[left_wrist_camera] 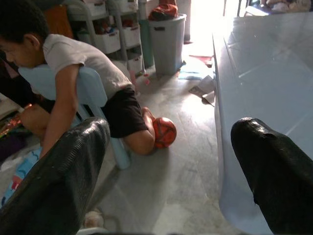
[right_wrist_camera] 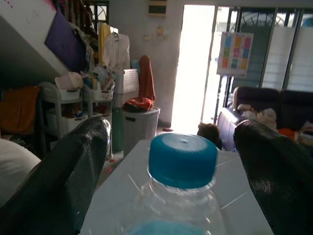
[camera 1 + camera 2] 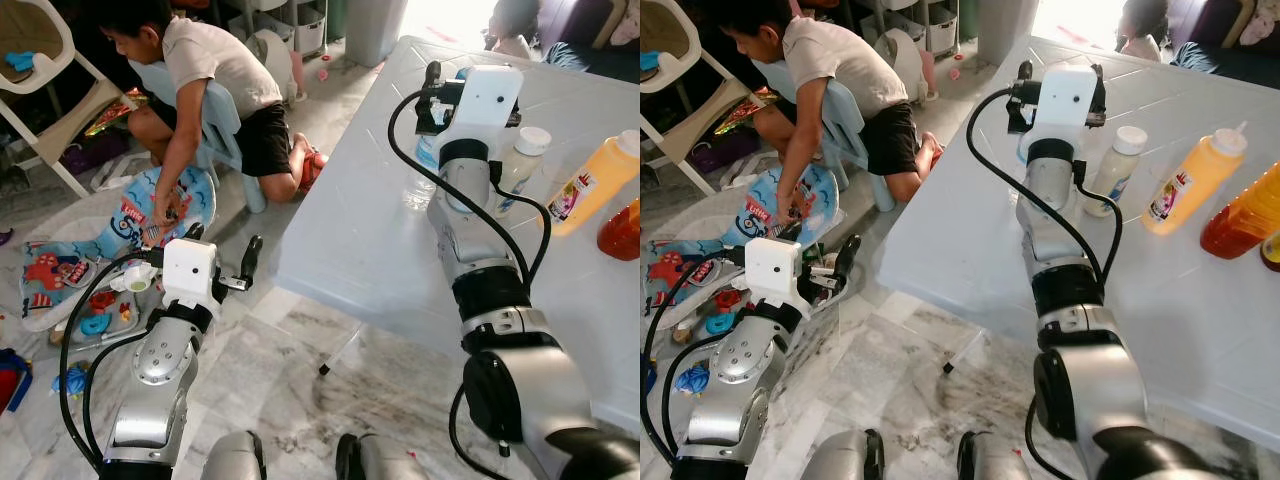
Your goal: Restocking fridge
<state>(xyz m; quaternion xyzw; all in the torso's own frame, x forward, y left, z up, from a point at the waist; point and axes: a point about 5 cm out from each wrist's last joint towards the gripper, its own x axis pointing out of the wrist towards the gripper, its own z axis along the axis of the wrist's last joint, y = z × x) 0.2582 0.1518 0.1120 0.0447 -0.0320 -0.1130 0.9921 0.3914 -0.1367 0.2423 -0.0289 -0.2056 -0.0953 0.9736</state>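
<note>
Right hand open around a water bottle on the tabletop.

The right hand (image 2: pixel 171 161) stood wide open, its fingers (image 2: pixel 58 171) on either side of the blue-capped water bottle (image 2: pixel 182 166), not gripping it. To the bottle's right on the white tabletop (image 3: pixel 350 230) stood a white-capped bottle (image 3: pixel 1118 170), a yellow squeeze bottle (image 3: pixel 1195 180) and an orange bottle (image 3: pixel 1245 222). The left hand (image 1: pixel 171 171) hung open and empty over the floor, near a crouching person (image 3: pixel 210 90).

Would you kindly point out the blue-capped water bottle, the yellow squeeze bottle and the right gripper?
water bottle (image 2: pixel 182 154): right wrist view, on its blue cap.
yellow squeeze bottle (image 3: pixel 1195 183): right eye view, mid-body.
right gripper (image 2: pixel 171 161): right wrist view, between its fingertips.
</note>
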